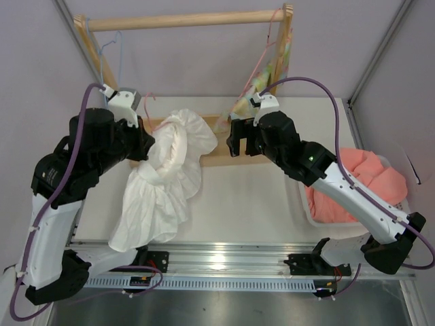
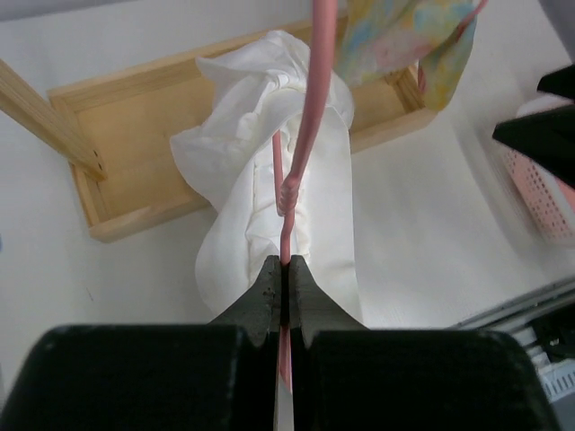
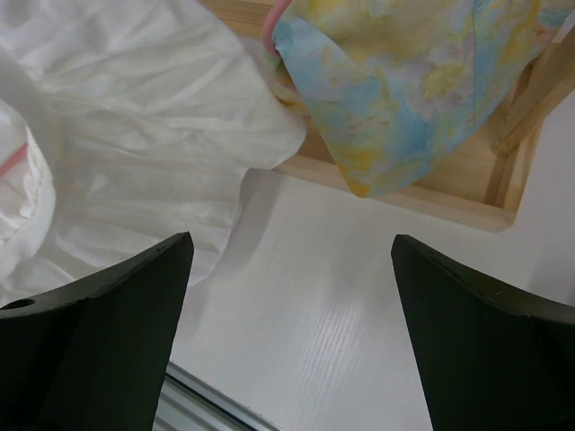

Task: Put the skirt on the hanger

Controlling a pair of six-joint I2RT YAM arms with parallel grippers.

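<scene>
Left gripper point(image 2: 284, 285), jaws closed on the wire of the pink hanger point(image 2: 305, 135), with the white skirt point(image 1: 166, 176) bunched against it. The skirt trails down onto the table point(image 1: 258, 197) in front of the wooden rack base point(image 2: 135, 126). Right gripper point(image 3: 289, 242), jaws wide and holding nothing, hovers just beside the skirt's edge, below the floral garment point(image 3: 404, 81).

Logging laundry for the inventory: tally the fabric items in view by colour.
White: 1, the skirt
Pastel floral: 1, the hanging garment
Salmon-pink: 1, the bundled cloth
Total: 3
</scene>
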